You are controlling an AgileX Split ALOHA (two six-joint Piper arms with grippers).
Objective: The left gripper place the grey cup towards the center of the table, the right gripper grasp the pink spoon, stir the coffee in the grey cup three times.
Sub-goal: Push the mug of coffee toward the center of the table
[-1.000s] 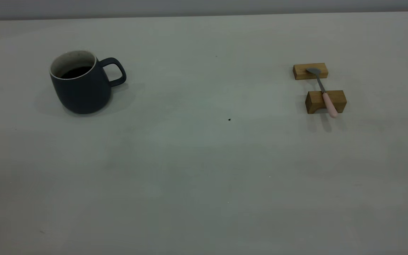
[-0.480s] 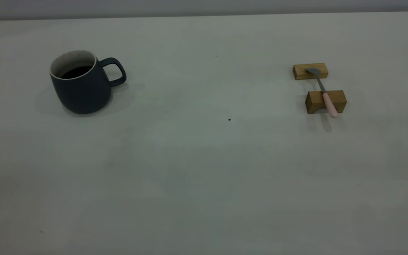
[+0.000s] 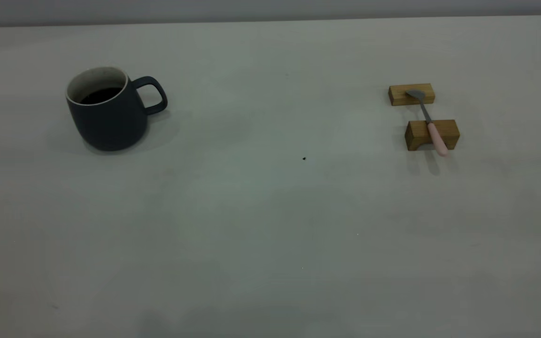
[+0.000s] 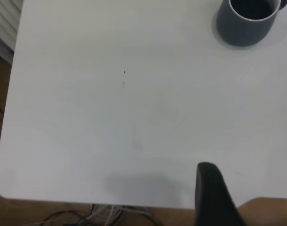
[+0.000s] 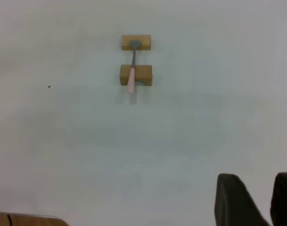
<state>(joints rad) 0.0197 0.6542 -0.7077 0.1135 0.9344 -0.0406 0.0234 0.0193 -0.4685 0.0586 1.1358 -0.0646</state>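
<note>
The grey cup [image 3: 108, 117] stands upright at the far left of the table [image 3: 270, 211], handle to the right, dark coffee [image 3: 100, 96] inside. The pink spoon [image 3: 436, 136] lies across two wooden blocks at the right, bowl on the far one. Neither gripper shows in the exterior view. In the left wrist view, the left gripper [image 4: 251, 183] hangs open near the table's edge, far from the cup [image 4: 244, 26]. The right gripper [image 5: 259, 188] is open with a narrow gap, well short of the spoon [image 5: 131, 80].
The far wooden block [image 3: 398, 95] and the near, notched block [image 3: 416, 135] carry the spoon. A small dark speck [image 3: 304, 158] marks the table's middle. The table's rounded corner [image 4: 2, 186] shows above cables [image 4: 103, 214] on the floor.
Cup, spoon and blocks have not moved. A faint shadow has appeared along the table's near edge in the exterior view.
</note>
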